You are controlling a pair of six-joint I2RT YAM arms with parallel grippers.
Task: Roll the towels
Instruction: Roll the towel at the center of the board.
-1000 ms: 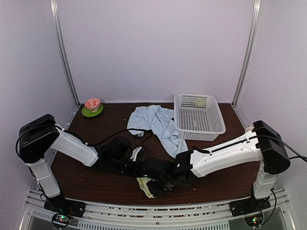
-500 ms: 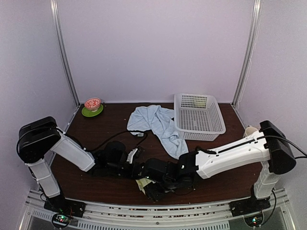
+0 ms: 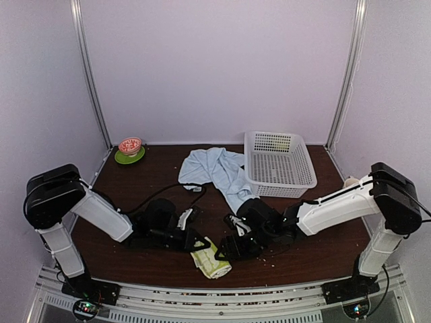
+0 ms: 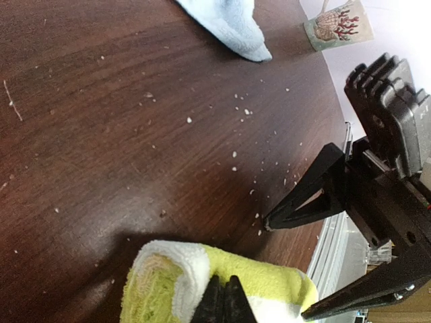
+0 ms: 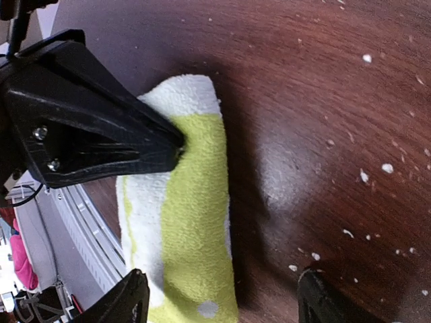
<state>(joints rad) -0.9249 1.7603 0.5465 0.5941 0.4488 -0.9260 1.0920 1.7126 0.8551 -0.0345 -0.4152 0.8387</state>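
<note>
The small yellow-green towel (image 3: 211, 260) lies rolled near the table's front edge, and shows as a roll in the left wrist view (image 4: 168, 286) and the right wrist view (image 5: 192, 215). My left gripper (image 3: 199, 243) is shut, its joined tips (image 4: 223, 297) pressing on top of the roll. My right gripper (image 3: 226, 247) is open just right of the roll, holding nothing; its fingers (image 5: 132, 297) straddle the roll's near end without touching it. The larger light-blue towel (image 3: 219, 172) lies crumpled and unrolled at the back centre.
A white perforated basket (image 3: 280, 163) stands at the back right, touching the blue towel. A red bowl on a green plate (image 3: 130, 149) sits in the back left corner. A patterned cup (image 4: 337, 24) stands near the right edge. Pale crumbs dot the wood.
My right gripper has opened and pulled back to the right off the yellow-green roll, which now lies uncovered. The left gripper stays shut against the roll.
</note>
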